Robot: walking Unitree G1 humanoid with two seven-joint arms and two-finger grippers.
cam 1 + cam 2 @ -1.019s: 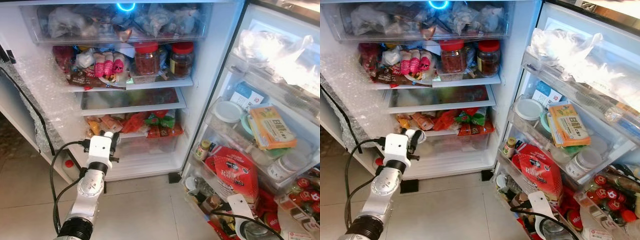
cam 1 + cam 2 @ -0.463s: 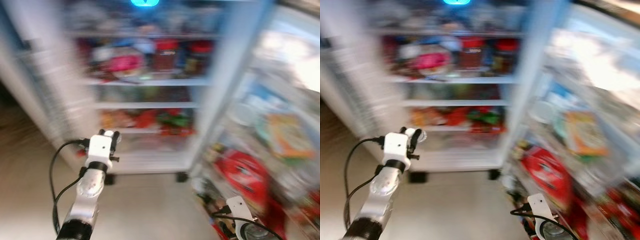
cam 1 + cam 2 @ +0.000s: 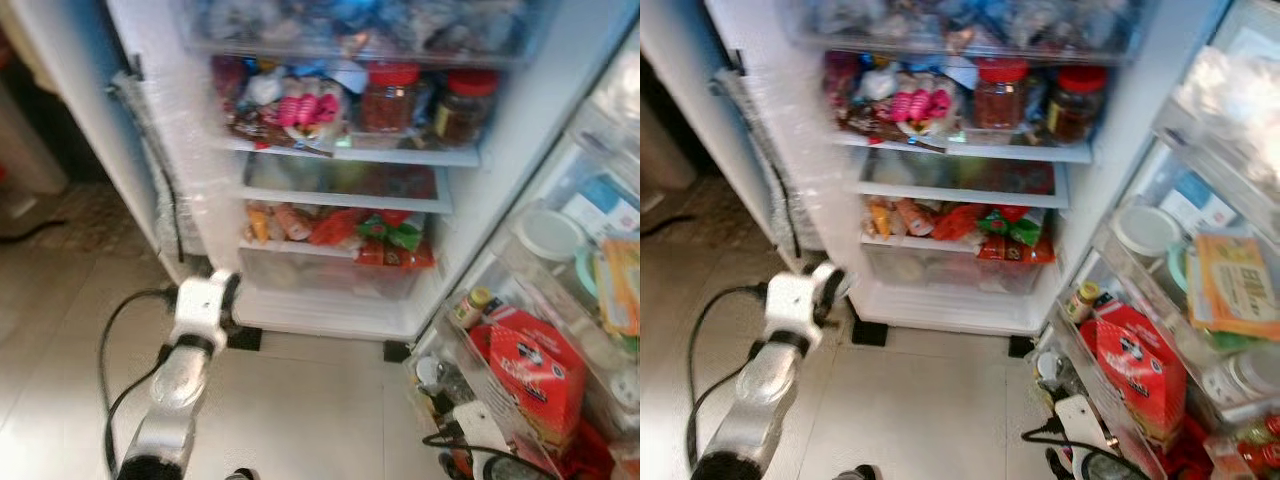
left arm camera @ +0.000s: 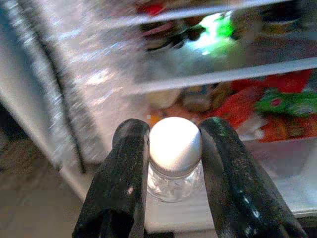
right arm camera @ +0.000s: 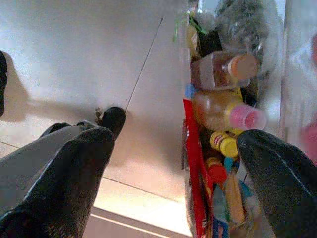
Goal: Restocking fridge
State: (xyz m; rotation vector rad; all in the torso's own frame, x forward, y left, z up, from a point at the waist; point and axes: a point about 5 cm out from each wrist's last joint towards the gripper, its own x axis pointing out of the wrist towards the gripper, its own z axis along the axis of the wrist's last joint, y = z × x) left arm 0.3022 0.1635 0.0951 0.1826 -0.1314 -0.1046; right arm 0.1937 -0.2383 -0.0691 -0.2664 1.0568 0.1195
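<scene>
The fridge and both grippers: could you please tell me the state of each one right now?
White fridge: door open, shelves packed.
Left gripper: shut on a small clear bottle with a white cap, held upright.
Right gripper: open, holding nothing, low beside the door shelf.
Two red-lidded glass jars: lids on, upright.

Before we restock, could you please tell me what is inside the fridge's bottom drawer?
The bottom drawer has a frosted front; only pale, blurred shapes show through, so its contents cannot be identified. Red and green packets lie on the shelf above it.
</scene>
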